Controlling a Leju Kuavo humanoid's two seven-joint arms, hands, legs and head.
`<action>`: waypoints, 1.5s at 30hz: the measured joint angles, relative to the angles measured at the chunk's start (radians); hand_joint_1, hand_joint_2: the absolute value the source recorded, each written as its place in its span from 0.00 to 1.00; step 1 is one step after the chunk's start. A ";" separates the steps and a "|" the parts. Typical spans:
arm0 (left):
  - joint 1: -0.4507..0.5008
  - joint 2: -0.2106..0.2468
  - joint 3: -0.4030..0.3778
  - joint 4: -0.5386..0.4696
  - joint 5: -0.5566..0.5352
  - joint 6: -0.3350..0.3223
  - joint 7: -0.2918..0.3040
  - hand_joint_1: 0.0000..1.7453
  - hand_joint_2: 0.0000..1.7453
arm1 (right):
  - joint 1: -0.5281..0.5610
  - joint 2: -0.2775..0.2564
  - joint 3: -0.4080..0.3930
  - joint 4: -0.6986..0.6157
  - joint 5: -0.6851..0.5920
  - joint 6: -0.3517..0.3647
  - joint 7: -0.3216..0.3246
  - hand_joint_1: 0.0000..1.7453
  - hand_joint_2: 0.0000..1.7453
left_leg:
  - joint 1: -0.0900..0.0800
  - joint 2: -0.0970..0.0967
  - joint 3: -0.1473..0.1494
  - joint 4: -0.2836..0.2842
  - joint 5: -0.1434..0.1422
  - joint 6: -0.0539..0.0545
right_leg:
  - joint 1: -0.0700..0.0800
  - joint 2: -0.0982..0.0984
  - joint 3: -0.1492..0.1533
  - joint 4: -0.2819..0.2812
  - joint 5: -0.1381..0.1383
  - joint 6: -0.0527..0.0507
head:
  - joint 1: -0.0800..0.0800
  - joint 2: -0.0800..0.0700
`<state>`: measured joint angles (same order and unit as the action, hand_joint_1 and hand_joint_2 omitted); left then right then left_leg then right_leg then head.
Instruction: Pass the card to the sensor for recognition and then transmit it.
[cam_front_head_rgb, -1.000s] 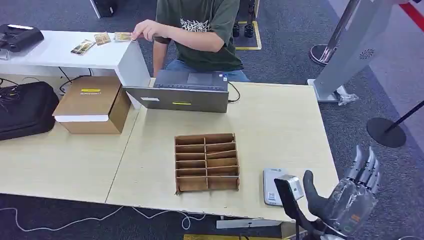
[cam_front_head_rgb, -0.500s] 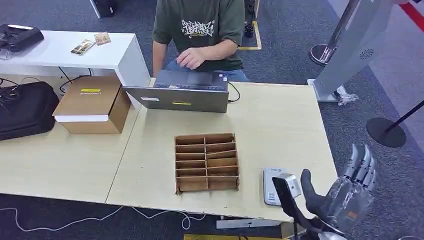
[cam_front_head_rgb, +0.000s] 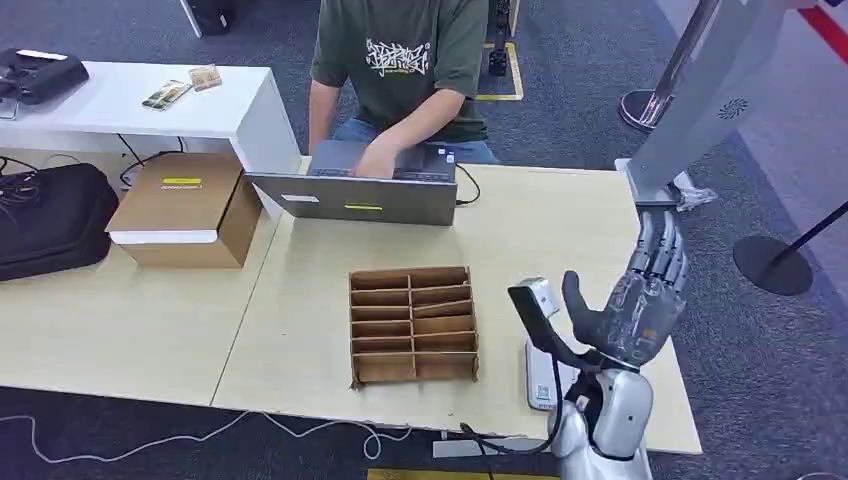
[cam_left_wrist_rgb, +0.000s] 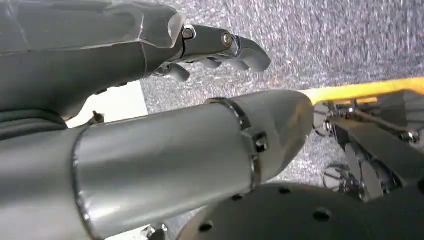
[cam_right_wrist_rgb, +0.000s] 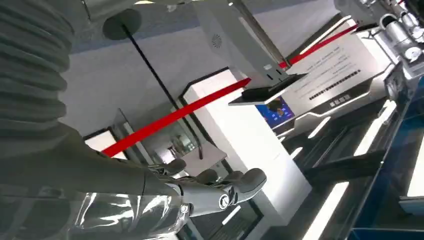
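Standing over the table's right edge, the right hand (cam_front_head_rgb: 640, 300) is raised with fingers (cam_front_head_rgb: 660, 245) spread and holding nothing. Two cards (cam_front_head_rgb: 185, 86) lie close together on the white desk (cam_front_head_rgb: 120, 110), print too small to read. One grey sensor (cam_front_head_rgb: 541, 375) sits below the palm.

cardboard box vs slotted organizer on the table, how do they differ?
The cardboard box is closed with a yellow label on top; the slotted organizer is open-topped, divided into two columns of compartments. The box sits at the table's left, near the black bag; the organizer sits mid-table. Both are brown.
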<state>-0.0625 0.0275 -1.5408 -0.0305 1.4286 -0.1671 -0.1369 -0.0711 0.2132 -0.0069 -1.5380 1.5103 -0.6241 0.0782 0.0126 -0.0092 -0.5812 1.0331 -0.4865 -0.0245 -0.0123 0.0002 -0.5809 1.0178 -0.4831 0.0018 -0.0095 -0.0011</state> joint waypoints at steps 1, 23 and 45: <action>0.000 0.001 0.000 0.000 -0.003 0.000 0.001 0.00 0.00 | -0.016 -0.002 0.000 0.019 0.009 0.000 -0.002 0.00 1.00 | 0.000 0.000 0.000 0.000 0.000 0.000 | 0.000 0.000 0.000 0.000 0.000 0.000 | 0.000 0.000; 0.000 0.008 0.000 0.000 0.039 -0.003 0.012 0.00 0.00 | 0.127 -0.074 0.035 -0.066 0.063 0.002 0.138 0.00 1.00 | 0.000 0.000 -0.001 0.000 -0.001 0.001 | 0.000 0.000 -0.001 -0.001 -0.001 0.001 | 0.000 0.000; -0.016 0.041 0.000 -0.018 -0.071 -0.004 0.031 0.00 0.00 | -0.455 -0.533 0.675 0.333 0.063 0.064 0.620 0.00 1.00 | 0.000 0.001 -0.003 0.001 0.005 0.002 | -0.001 0.002 -0.003 0.000 0.006 0.001 | 0.002 0.000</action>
<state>-0.0788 0.0687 -1.5408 -0.0481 1.3580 -0.1709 -0.1064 -0.5262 -0.3201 0.6677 -1.2049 1.5728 -0.5604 0.6985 0.0121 -0.0078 -0.5845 1.0338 -0.4816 -0.0226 -0.0129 0.0020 -0.5839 1.0183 -0.4771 0.0033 -0.0076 -0.0011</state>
